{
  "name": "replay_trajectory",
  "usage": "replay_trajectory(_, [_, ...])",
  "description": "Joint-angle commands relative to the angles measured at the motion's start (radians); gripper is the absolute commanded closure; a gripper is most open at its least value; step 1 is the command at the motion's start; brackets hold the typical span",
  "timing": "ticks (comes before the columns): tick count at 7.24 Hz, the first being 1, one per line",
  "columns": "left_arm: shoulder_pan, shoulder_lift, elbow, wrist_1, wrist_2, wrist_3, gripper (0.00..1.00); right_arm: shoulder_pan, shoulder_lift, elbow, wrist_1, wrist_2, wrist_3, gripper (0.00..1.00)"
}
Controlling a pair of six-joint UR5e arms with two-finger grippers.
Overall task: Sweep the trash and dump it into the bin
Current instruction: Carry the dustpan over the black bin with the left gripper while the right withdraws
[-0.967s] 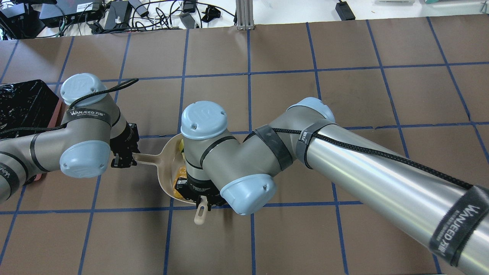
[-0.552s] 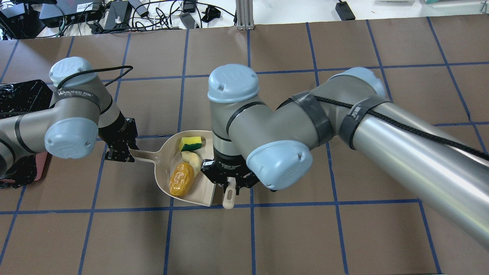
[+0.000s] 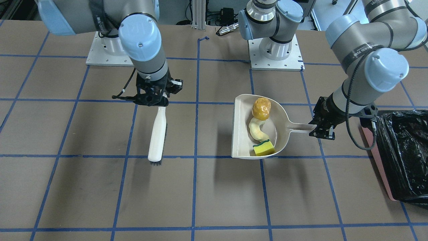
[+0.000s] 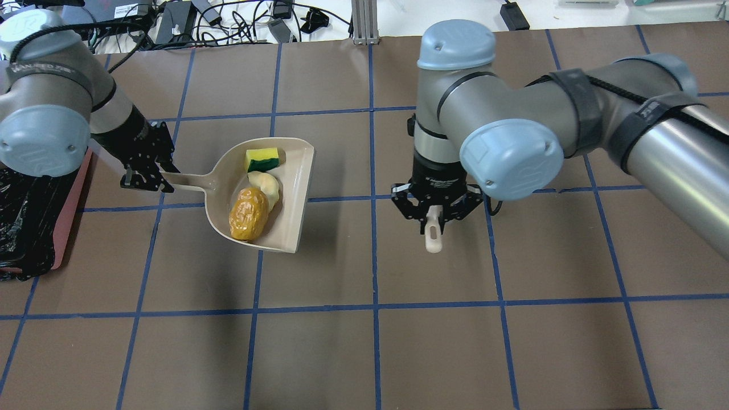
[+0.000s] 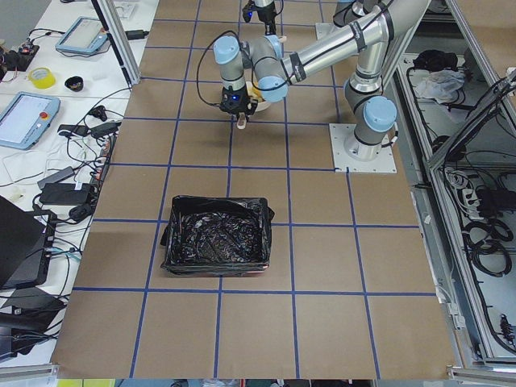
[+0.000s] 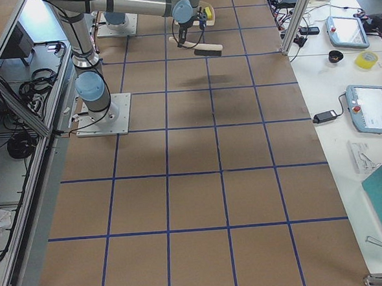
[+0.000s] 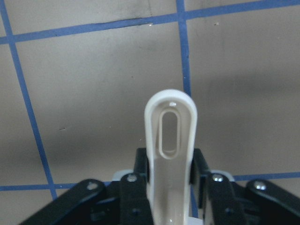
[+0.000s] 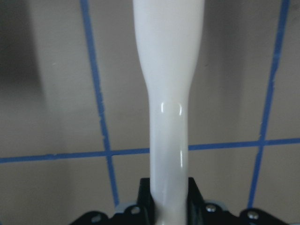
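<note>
The beige dustpan (image 4: 300, 188) (image 3: 241, 130) hangs above the table, and my left gripper (image 4: 158, 177) (image 3: 320, 129) is shut on its handle (image 7: 169, 136). In the pan lies the trash: a yellow-brown potato lump (image 4: 249, 213) (image 3: 261, 107), a cream melon slice (image 4: 266, 185) (image 3: 256, 132) and a yellow-green sponge (image 4: 262, 159) (image 3: 264, 148). The bin (image 4: 69, 199) (image 3: 406, 150) (image 5: 216, 238), pink with a black bag, stands just beyond the left gripper. My right gripper (image 4: 433, 213) (image 3: 157, 99) is shut on the brush (image 3: 157, 132) (image 8: 168, 93), lifted, about one tile from the pan.
Cables and electronics (image 4: 171, 23) lie past the table's far edge. The two arm bases (image 3: 274, 50) stand on plates at the robot's side. Brown grid-taped table surface (image 4: 370, 341) stretches open in front of both grippers.
My right gripper has carried the brush out of the pan and off to the right. My left gripper has lifted the dustpan with the trash and drawn it towards the bin side.
</note>
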Motion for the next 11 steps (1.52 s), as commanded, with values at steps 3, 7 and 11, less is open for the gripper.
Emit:
replay_trajectory(3, [0.148,-0.061,0.203,-0.149,-0.067,0.151,1.00,-0.352,0.004,0.001,-0.011,-0.069,-0.416,1.00])
replay_trajectory(7, [0.309,-0.131,0.294,-0.214,-0.100,0.333,1.00,-0.477,0.070,-0.002,-0.068,-0.161,-0.498,1.00])
replay_trajectory(11, [0.416,-0.219,0.478,-0.276,-0.066,0.366,1.00,-0.549,0.153,-0.008,-0.156,-0.151,-0.590,1.00])
